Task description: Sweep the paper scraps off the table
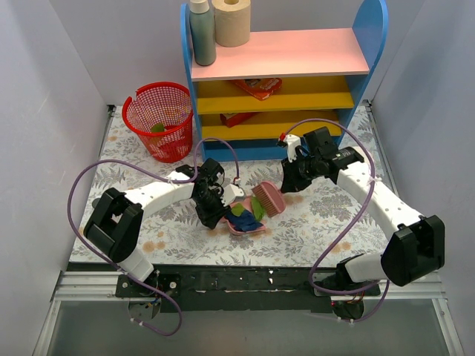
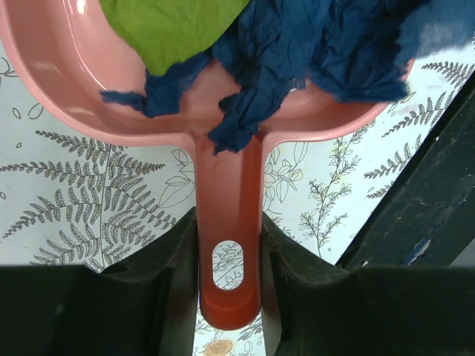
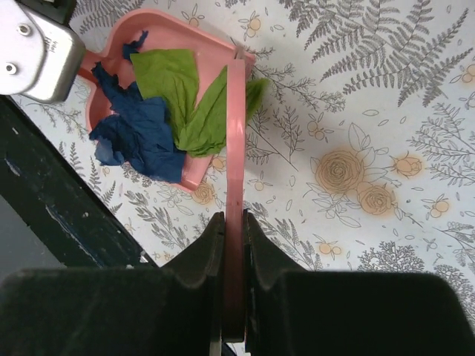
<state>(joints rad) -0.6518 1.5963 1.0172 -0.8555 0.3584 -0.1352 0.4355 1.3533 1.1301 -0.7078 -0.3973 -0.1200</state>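
Note:
A pink dustpan [image 1: 246,224] is at the middle of the table [image 1: 334,222]. My left gripper [image 2: 228,248] is shut on its handle [image 2: 228,200]. Paper scraps lie in the pan: a green wad [image 2: 171,30] and a dark blue wad [image 2: 312,52]. The right wrist view shows the same green [image 3: 174,85] and blue [image 3: 141,141] scraps. My right gripper [image 3: 234,230] is shut on a flat pink brush [image 3: 235,141], seen edge-on. The brush head [image 1: 267,199] stands at the pan's open mouth, and a bit of green paper [image 3: 257,93] pokes out past it.
A red mesh basket [image 1: 159,119] with a green scrap inside stands at the back left. A blue, pink and yellow shelf unit [image 1: 297,55] fills the back, carrying red-orange packets [image 1: 256,87], a bottle [image 1: 202,33] and a roll [image 1: 231,21].

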